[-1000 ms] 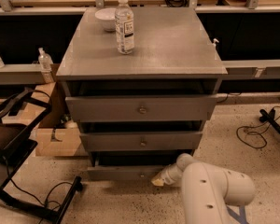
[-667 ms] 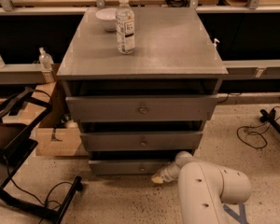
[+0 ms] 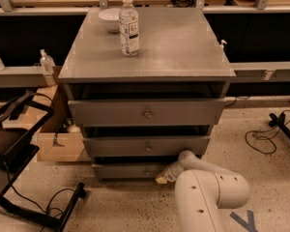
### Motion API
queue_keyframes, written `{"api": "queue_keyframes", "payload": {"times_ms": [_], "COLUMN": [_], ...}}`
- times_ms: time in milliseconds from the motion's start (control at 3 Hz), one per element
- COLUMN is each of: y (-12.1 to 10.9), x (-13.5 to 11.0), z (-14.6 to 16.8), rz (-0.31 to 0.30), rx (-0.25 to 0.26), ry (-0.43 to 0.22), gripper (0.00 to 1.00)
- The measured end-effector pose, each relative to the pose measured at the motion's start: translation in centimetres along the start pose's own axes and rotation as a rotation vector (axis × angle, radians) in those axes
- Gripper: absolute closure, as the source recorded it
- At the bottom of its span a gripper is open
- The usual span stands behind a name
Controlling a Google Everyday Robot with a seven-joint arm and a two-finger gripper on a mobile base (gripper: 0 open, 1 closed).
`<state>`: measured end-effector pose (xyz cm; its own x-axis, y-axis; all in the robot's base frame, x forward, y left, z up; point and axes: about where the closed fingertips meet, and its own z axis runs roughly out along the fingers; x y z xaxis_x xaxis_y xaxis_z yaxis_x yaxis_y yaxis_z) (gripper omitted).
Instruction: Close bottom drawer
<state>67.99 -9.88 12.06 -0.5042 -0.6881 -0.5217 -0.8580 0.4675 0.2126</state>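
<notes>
The bottom drawer (image 3: 128, 170) is the lowest of three grey drawers in the cabinet (image 3: 145, 57). Its low front panel has a small round knob (image 3: 146, 171) and sits only slightly proud of the cabinet. My gripper (image 3: 163, 178) is at the end of the white arm (image 3: 208, 192), pressed against the right end of that front panel, near the floor. The middle drawer (image 3: 146, 146) and the top drawer (image 3: 146, 112) both stand pulled out a little above it.
A water bottle (image 3: 129, 27) and a white bowl (image 3: 109, 19) stand on the cabinet top. A cardboard box (image 3: 58, 144) and a black frame (image 3: 19, 153) lie to the left. Cables (image 3: 263, 139) trail on the floor at right.
The bottom drawer's front has moved back toward the cabinet, and my gripper has followed it inward.
</notes>
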Motion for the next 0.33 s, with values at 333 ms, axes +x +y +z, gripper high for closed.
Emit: {"api": "queue_keyframes", "payload": {"times_ms": [333], "y": [-0.81], "x": [-0.27], "z": [-0.26], "rz": [0.015], "rx": [0.005], "ry": [-0.022], "gripper": [1.00]}}
